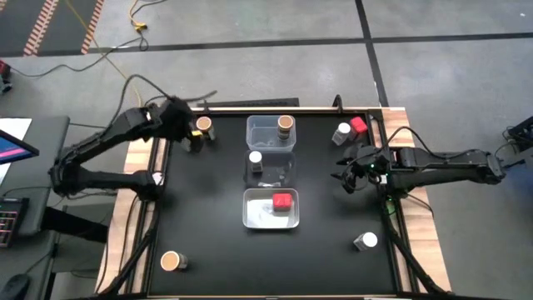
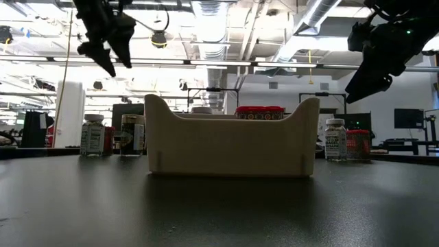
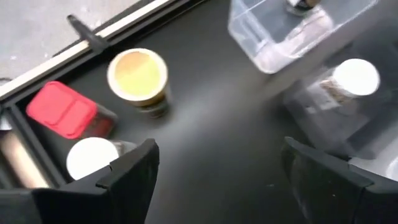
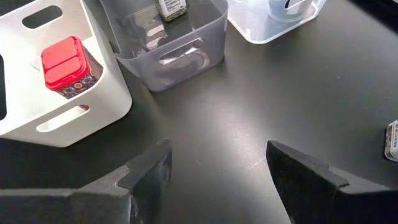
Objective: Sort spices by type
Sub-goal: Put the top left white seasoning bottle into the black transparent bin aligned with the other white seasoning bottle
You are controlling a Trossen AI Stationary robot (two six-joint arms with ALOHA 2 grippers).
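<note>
Three bins (image 1: 271, 132) line the table's (image 1: 208, 233) middle, one jar in each; other jars stand along the edges

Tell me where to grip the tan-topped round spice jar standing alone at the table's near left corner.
Grip the tan-topped round spice jar across its body just below the cap, descending from straight above. It stands upright with open table all around, so the left end effector meets no neighbours there.

Your right claw (image 4: 217, 180) hangs open over the black tabletop (image 4: 249, 118); a red square-topped spice jar (image 4: 65, 65) sits in the white plastic bin (image 4: 109, 102).
</note>
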